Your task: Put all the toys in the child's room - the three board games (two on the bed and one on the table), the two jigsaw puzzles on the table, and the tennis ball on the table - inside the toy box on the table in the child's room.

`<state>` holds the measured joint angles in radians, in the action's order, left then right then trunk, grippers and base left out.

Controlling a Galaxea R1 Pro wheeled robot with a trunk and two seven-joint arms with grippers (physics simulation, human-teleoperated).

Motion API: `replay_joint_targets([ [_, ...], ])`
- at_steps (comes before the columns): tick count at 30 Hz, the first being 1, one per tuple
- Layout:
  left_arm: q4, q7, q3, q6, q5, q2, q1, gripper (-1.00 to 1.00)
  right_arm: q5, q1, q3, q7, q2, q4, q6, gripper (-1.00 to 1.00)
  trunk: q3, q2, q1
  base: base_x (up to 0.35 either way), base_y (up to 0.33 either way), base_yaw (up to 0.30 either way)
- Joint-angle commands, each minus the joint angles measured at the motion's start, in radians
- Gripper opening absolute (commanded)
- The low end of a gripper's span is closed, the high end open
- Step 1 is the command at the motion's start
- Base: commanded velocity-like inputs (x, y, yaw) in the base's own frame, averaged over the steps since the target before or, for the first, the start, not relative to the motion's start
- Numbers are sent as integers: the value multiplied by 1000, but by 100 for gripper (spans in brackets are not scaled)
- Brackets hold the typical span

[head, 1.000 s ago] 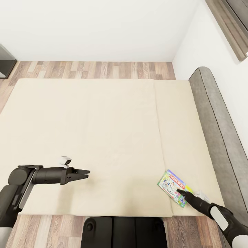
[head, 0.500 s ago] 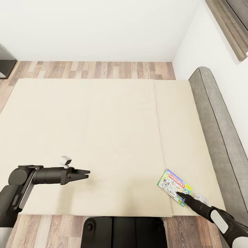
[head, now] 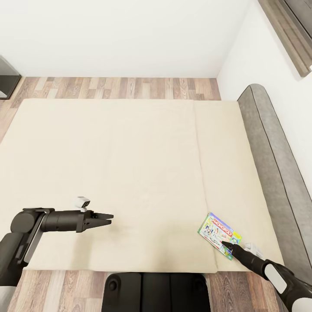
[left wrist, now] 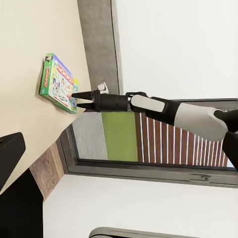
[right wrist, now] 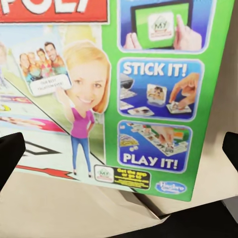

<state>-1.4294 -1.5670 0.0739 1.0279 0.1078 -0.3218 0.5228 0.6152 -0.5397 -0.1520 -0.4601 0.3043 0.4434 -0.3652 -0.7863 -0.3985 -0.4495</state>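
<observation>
my right claw [head: 225, 245] sits spread at the board game's [head: 219, 236] near corner, lower right; my left claw [head: 108, 216] hovers open, lower left over the bed [head: 130, 164].

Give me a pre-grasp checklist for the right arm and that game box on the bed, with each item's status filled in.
1. Board game lies flat on the bed: ok.
2. Right gripper at the box's near edge: ok.
3. Jaws open around the box, fingertips apart in the right wrist view: ok.
4. Box already gripped: not ok.
5. Left gripper well away from the box: ok.
6. Enough box edge overhanging the mattress to pinch: not ok.
</observation>
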Motion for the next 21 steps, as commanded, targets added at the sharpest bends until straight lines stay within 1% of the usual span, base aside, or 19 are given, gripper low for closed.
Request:
replay_joint_targets([
  [1, 0, -4, 0, 11, 0, 0, 0, 100, 6, 0, -5, -2, -1, 1, -9, 100, -1, -1, -1, 0, 0, 0],
  [9, 0, -4, 0, 11, -1, 0, 0, 100, 7, 0, -6, -7, -3, 4, -11, 100, -1, -1, -1, 0, 0, 0],
  [14, 0, -4, 0, 10, -3, 7, 0, 100, 8, 0, -6, -45, -4, 4, -13, 100, -1, -1, -1, 0, 0, 0],
  [21, 0, -4, 0, 10, -3, 9, 0, 100, 8, -2, -6, -62, -6, 4, -16, 100, -1, -1, -1, 0, 0, 0],
])
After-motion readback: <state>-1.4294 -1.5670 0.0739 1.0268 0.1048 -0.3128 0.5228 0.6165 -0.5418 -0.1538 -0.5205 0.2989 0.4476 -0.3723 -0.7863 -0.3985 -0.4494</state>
